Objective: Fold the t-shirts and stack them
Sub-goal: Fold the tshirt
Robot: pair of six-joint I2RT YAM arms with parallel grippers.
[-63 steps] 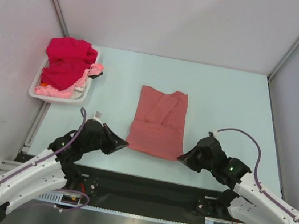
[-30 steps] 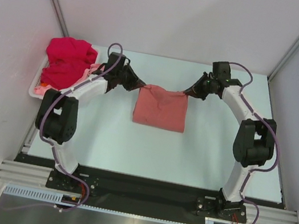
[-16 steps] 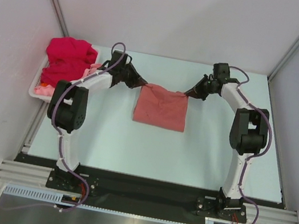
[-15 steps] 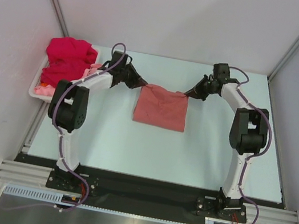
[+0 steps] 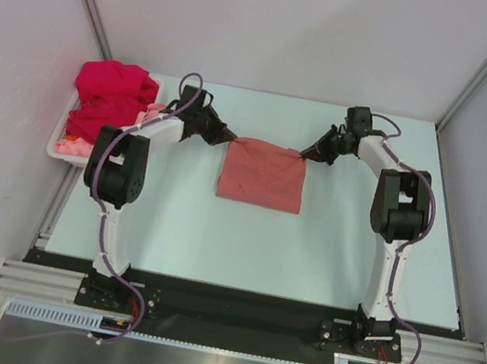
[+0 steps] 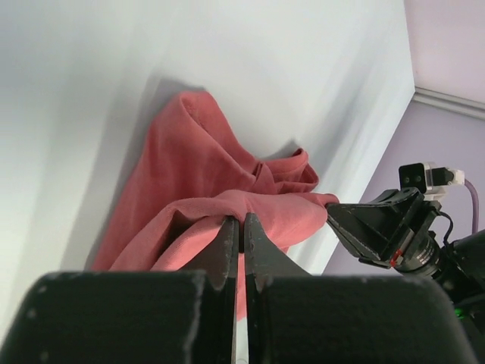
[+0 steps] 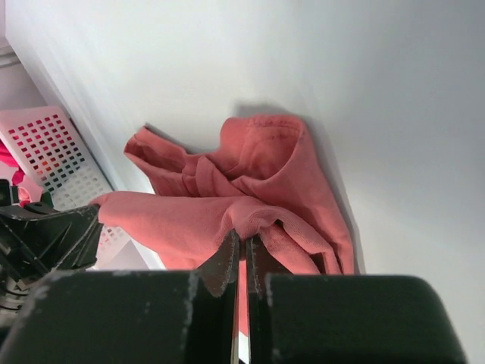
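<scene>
A broad strip of pale table (image 5: 261,242) shows between the 2 arm bases and the cloth. Farther in, the salmon-red t-shirt (image 5: 261,180) lies at the table's middle, its near edge flat and straight. Its far edge is raised and drawn taut between the left gripper (image 5: 230,140), pinched tight on the far-left corner, and the right gripper (image 5: 306,154), clamped on the far-right corner. Open table runs beyond them to the far wall. At the far left, the white basket (image 5: 54,145) holds the crimson t-shirt (image 5: 107,100) over the light pink t-shirt (image 5: 75,147), close beside the left arm.
</scene>
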